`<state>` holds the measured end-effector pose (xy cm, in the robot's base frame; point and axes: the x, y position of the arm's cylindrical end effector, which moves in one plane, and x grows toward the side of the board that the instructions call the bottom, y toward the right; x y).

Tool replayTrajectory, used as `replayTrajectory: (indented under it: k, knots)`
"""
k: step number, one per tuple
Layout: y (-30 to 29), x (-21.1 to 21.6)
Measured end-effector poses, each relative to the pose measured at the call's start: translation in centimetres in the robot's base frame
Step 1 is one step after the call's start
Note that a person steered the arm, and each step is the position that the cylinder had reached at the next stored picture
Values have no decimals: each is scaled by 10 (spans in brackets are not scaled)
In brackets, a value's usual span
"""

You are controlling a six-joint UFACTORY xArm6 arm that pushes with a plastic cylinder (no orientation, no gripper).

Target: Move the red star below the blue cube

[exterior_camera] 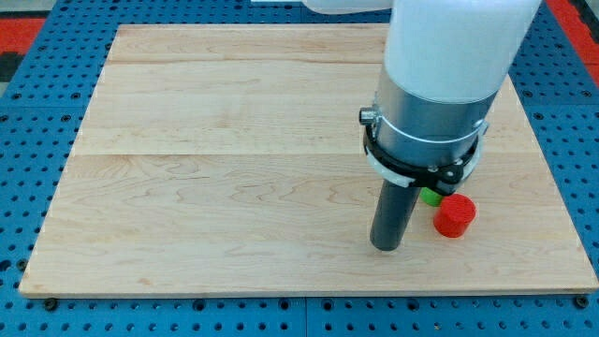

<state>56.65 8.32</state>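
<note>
jaws: none fitted; arm ends in a plain dark rod, so nothing opens, closes or holds.

item, my tip (387, 247): resting on the wooden board (234, 187) toward the view's lower right, just to the view's left of the red block and apart from it by a narrow gap.

item, red block (455, 216): near the board's lower right; reads as a squat, rounded piece from this angle, star shape not confirmable. if this is the red star, it is the task's thing.

item, green block (430, 196): only a small part shows, tucked under the arm's collar, touching or just beside the red block at its upper left; shape cannot be told.

item, blue cube: not seen anywhere on the board; possibly hidden behind the arm's white body (449, 56).

step in hand, judged: approach, tip set beside the red block, push apparently not yet begun.

next move, judged: the cube's place must be known first; then the tip should get on the side of the red block opposite the goal and push without dragging the green block along.
</note>
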Motion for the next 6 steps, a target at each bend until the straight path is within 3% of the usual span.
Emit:
replayTrajectory:
  k: [6]
  knots:
    - [9, -1]
